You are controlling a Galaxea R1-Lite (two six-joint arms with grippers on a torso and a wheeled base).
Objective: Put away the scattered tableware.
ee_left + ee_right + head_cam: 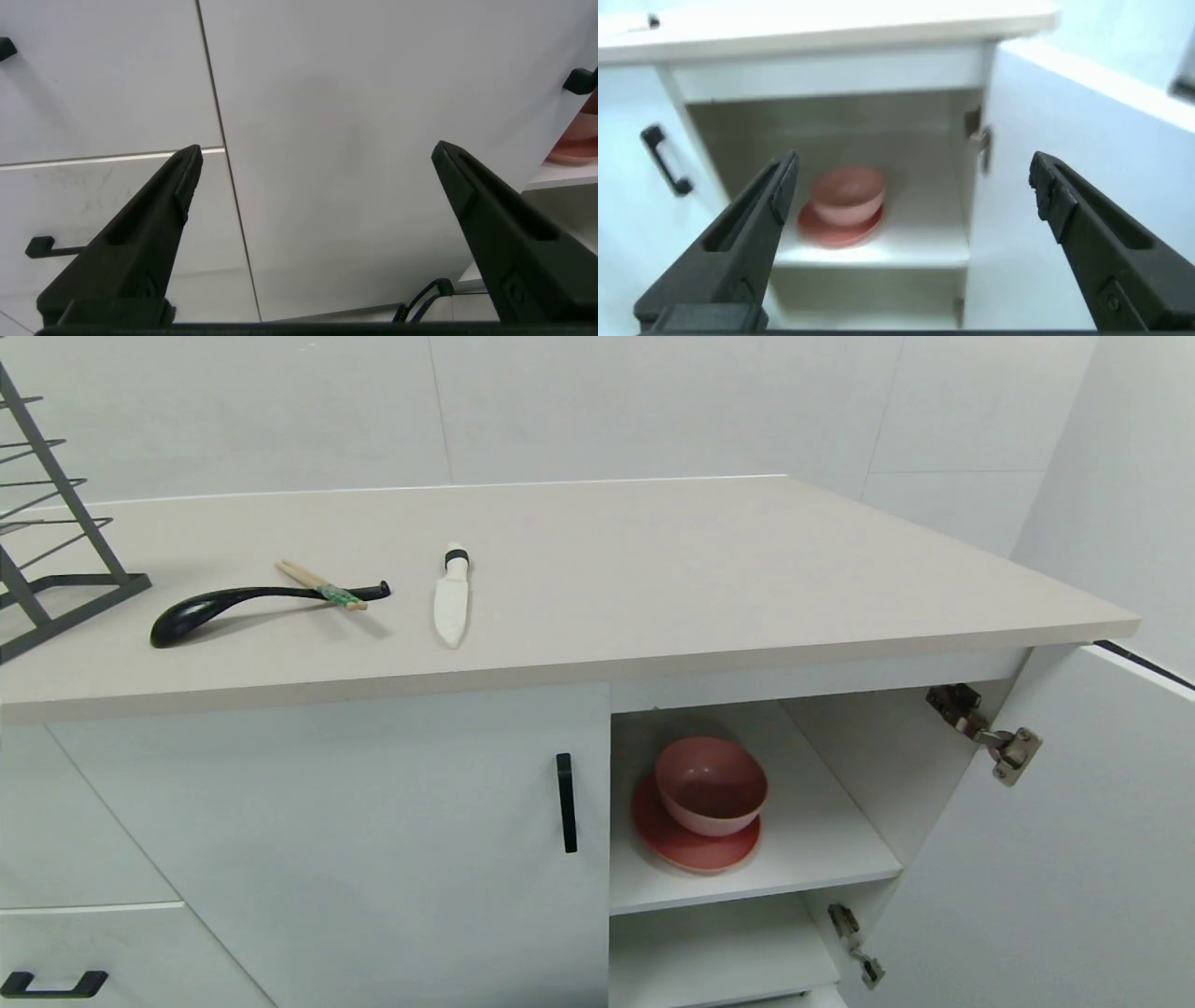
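On the beige counter [709,569] lie a black ladle [219,608], a pair of wooden chopsticks [321,584] crossing its handle, and a white sheathed knife [453,595]. Inside the open cabinet, a pink bowl [710,785] sits on a red plate [695,844] on the upper shelf [822,831]; the right wrist view shows the same bowl [847,194] and plate [839,230]. My left gripper [316,161] is open, facing the shut white cabinet door [374,140]. My right gripper [913,168] is open, held in front of the open cabinet, apart from the bowl.
A dark wire rack [47,523] stands at the counter's far left. The right cabinet door [1074,840] hangs open on its hinges [990,733]. The left door has a black handle [566,802], and a drawer handle [53,984] shows at lower left.
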